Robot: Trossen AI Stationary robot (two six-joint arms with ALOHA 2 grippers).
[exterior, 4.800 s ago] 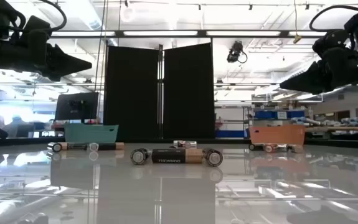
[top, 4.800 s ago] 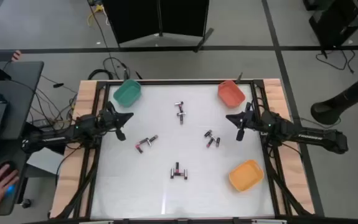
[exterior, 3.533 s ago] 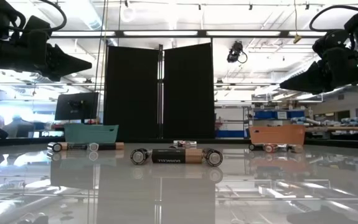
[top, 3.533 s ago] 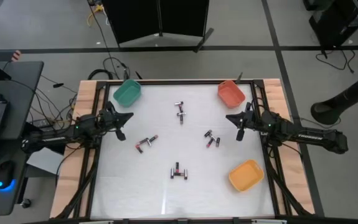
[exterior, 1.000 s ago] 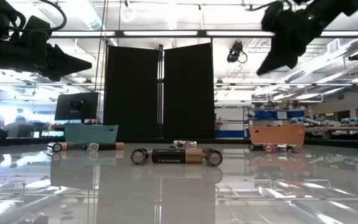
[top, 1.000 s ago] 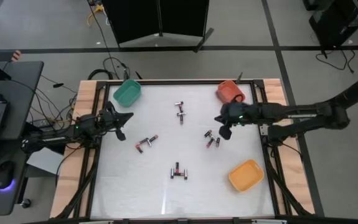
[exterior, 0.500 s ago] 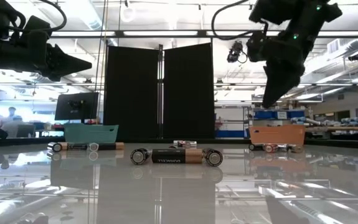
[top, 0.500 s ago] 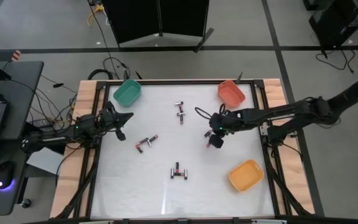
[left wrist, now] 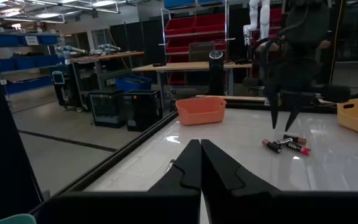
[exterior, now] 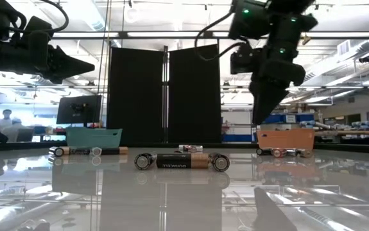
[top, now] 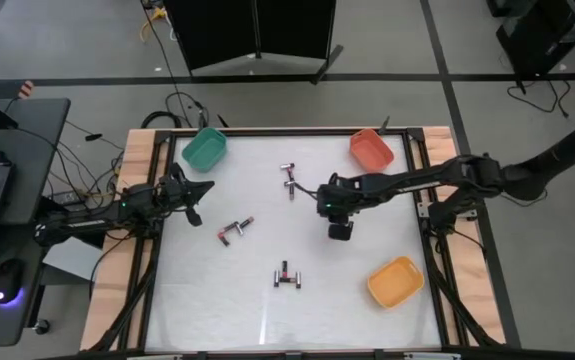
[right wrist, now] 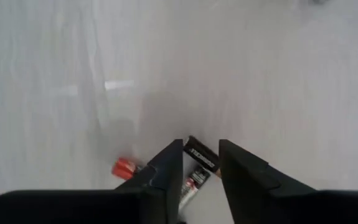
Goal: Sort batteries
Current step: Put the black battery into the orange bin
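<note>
right gripper (right wrist: 198, 163) now reached over batteries (right wrist: 198, 163), fingers spread, small dark and red-banded cylinders

The glossy white tabletop (top: 217, 300) carried scattered batteries (top: 285, 275), a green bin (top: 205, 150), a red bin (top: 371, 150) and an orange bin (top: 395, 282).

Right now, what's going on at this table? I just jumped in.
The right gripper hangs open over a cluster of small red-and-dark cylindrical batteries on the white table, right of centre, fingers straddling them without gripping. The left gripper waits shut at the left edge. Other batteries lie scattered, and none shows in the green bin, red bin or yellow bin.
</note>
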